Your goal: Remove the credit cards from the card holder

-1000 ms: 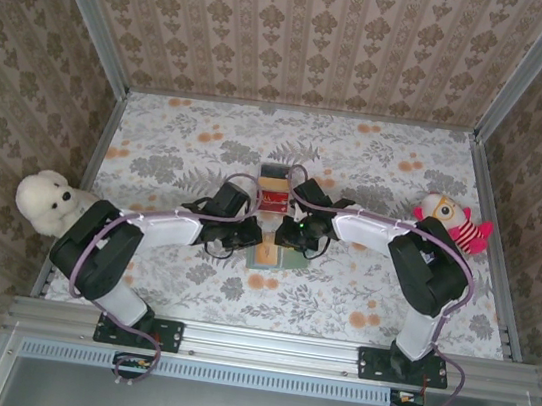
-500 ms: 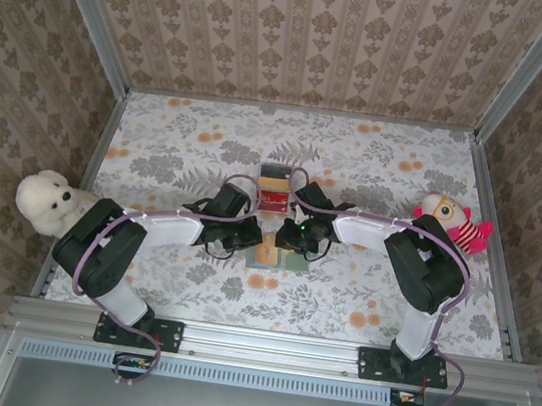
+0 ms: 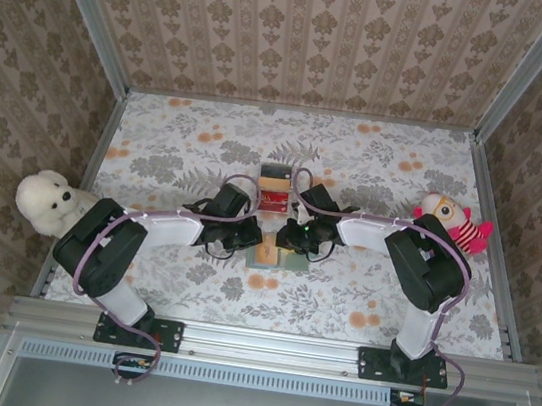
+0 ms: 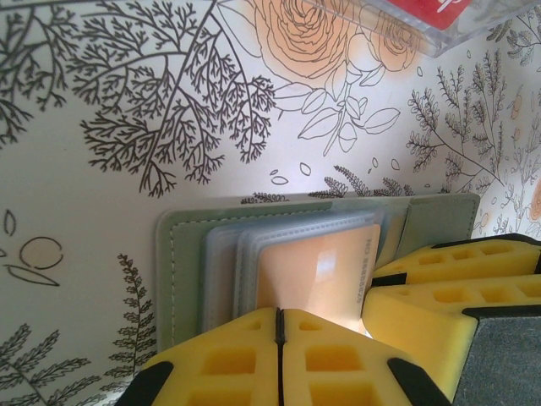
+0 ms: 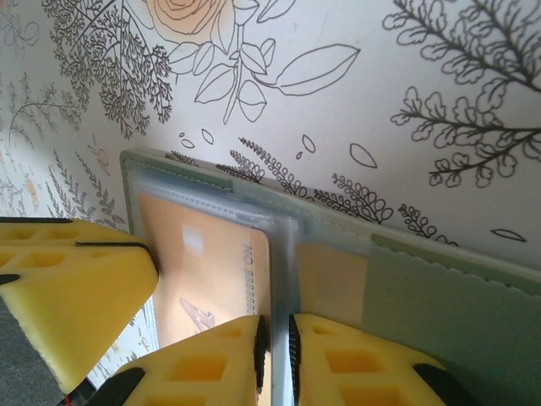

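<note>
The left gripper (image 4: 279, 359) has its yellow pads pressed flat together, with only a seam between them. It sits at the 9 o'clock edge of the orange card (image 4: 317, 271); whether it pinches the card I cannot tell. The right gripper (image 5: 275, 359) leaves just a thin slit, placed at the edge of a clear sleeve (image 5: 286, 241); if it holds anything I cannot tell.

The card holder (image 4: 173, 279) lies open and flat near the centre of the table (image 3: 377, 167), with the card and sleeves inside it. The clear box (image 3: 274, 191) with red contents stands just at its 12 o'clock.

Compared with one second ago, the holder is in the same place and both grippers remain on it; the right elbow is drawn in a little. The left arm reaches in from 8 o'clock and the right arm from 3 o'clock, both low and bent.
</note>
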Controlling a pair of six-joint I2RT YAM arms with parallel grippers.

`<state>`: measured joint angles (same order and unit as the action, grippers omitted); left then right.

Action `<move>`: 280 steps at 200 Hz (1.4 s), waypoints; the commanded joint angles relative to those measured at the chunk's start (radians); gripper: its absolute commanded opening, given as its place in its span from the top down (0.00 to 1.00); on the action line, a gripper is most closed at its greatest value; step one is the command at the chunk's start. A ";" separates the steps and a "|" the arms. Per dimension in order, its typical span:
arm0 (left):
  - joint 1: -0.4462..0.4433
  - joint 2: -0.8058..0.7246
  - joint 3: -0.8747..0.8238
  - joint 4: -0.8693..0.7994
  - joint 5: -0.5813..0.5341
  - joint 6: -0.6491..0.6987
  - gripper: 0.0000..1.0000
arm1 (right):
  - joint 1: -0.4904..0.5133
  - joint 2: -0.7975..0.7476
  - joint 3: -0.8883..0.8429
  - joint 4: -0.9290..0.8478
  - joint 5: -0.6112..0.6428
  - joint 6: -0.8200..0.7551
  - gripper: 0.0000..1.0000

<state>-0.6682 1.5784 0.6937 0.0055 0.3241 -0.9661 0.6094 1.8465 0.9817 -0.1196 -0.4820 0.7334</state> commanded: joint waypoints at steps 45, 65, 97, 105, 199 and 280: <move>-0.013 0.052 -0.026 -0.036 -0.030 -0.008 0.93 | -0.002 -0.010 -0.023 0.035 -0.049 -0.012 0.80; -0.013 0.054 -0.026 -0.036 -0.030 -0.007 0.93 | -0.002 -0.008 -0.028 0.042 -0.059 -0.013 0.81; -0.012 0.042 -0.027 -0.050 -0.035 -0.002 0.92 | -0.003 -0.016 -0.026 0.026 -0.045 -0.018 0.86; -0.013 0.037 -0.025 -0.055 -0.036 -0.001 0.92 | -0.004 -0.018 -0.028 0.021 -0.040 -0.020 0.88; -0.003 -0.080 0.059 -0.172 -0.017 0.125 0.82 | -0.024 -0.032 -0.003 -0.126 0.057 -0.067 0.93; -0.012 0.006 0.057 -0.073 0.055 0.129 0.92 | -0.023 -0.018 0.024 -0.139 0.026 -0.091 0.93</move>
<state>-0.6739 1.5459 0.7273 -0.0784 0.3603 -0.8597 0.5915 1.8252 0.9882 -0.1932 -0.4789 0.6682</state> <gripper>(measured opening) 0.096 0.074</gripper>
